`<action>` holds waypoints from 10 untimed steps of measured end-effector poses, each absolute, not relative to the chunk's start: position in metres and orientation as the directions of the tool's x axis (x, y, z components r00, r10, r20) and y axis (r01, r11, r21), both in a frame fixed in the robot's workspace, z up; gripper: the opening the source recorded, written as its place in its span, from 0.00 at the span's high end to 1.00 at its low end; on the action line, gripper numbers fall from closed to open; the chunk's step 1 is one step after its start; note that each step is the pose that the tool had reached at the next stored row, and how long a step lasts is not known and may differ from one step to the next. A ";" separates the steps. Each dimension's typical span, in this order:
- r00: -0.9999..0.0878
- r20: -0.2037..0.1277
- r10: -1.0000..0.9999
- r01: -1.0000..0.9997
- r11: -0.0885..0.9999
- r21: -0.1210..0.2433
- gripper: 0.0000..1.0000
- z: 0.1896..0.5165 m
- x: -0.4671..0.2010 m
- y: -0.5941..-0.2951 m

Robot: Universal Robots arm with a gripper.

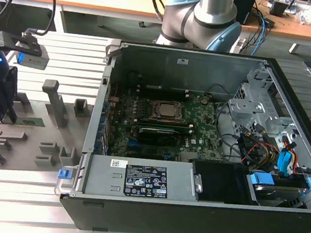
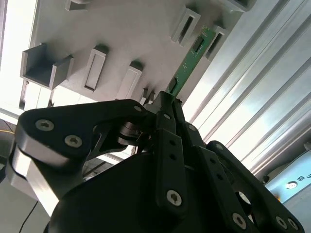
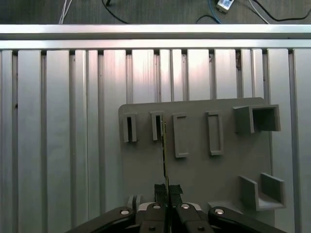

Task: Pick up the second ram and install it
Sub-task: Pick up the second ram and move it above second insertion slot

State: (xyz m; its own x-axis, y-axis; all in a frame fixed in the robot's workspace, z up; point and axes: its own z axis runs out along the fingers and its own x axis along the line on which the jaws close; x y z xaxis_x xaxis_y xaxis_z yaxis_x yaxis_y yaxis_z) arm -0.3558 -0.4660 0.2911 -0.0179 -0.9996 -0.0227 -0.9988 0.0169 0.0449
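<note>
In the exterior view my gripper [image 1: 8,116] hangs over the grey holder plate [image 1: 30,143], at its edge farthest from the computer case [image 1: 162,213]. In the second wrist view I pinch one end of the second ram [image 2: 190,57], its far end by the slotted blocks [image 2: 187,24]. In the first wrist view the second ram [image 3: 164,155] stands edge-on: light, stiff, brittle, I judge, best held by its flat faces.

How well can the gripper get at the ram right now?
Yes, it seems: in the second wrist view the gripper has its fingers closed on the near end of the ram, and the green stick runs out past their tips. Nothing stands between them.
</note>
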 end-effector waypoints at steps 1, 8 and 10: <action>-0.018 -0.023 -1.000 -0.999 0.017 0.045 0.86 0.292 -0.356 -0.466; -0.018 -0.023 -1.000 -0.999 0.017 0.045 0.86 0.304 -0.356 -0.466; -0.018 -0.023 -1.000 -0.999 0.017 0.045 0.86 0.311 -0.356 -0.466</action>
